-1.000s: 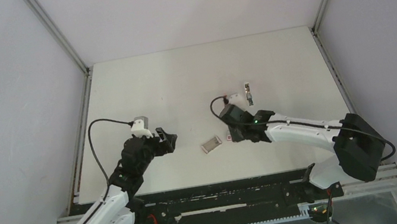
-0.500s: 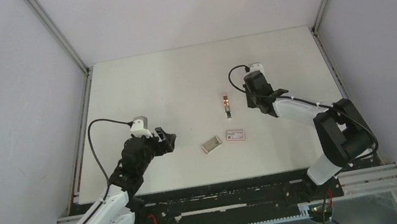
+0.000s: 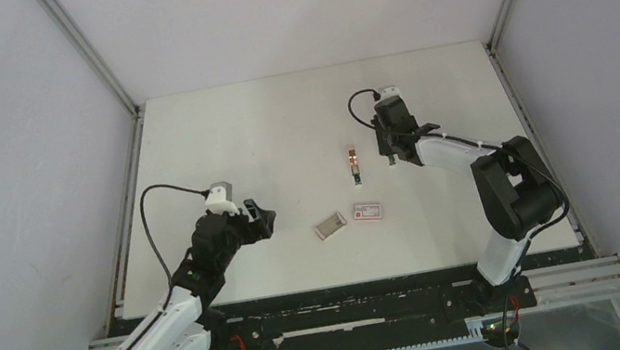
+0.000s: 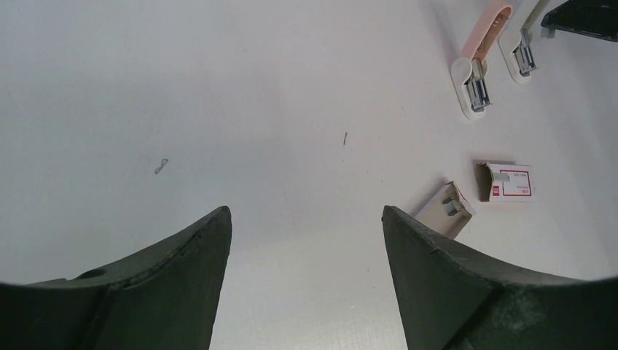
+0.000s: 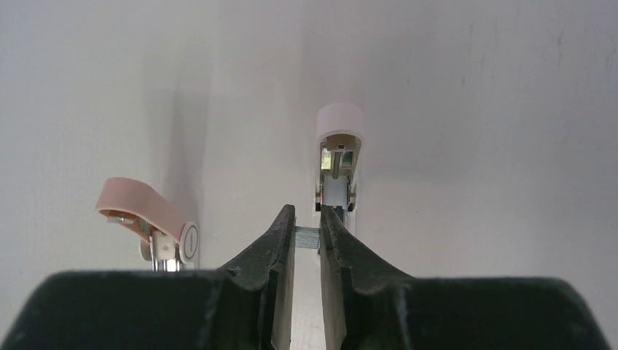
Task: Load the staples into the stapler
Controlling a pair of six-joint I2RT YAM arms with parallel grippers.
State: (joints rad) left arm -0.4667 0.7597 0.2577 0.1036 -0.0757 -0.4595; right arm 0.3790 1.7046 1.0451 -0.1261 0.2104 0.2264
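Note:
My right gripper (image 5: 307, 211) is shut on a short silvery strip of staples (image 5: 307, 238), held crosswise between the fingertips. Just beyond the tips lies a white stapler (image 5: 337, 160) with its lid swung open and its metal channel showing. A pink stapler (image 5: 149, 219), also open, lies to its left. From above, the right gripper (image 3: 390, 145) hovers right of the pink stapler (image 3: 353, 163). The red-and-white carton sleeve (image 3: 368, 212) and its slid-out tray (image 3: 329, 224) lie mid-table. My left gripper (image 3: 261, 218) stands open and holds nothing, left of the tray.
In the left wrist view the left gripper (image 4: 306, 211) faces bare table, with the tray (image 4: 446, 211), sleeve (image 4: 506, 182), pink stapler (image 4: 481, 65) and white stapler (image 4: 525, 44) beyond at right. Two loose staples (image 4: 161, 166) lie on the surface. Metal frame rails border the table.
The right arm swung from beside the carton toward the back of the table, near the white stapler, uncovering the pink stapler. The left arm has not moved.

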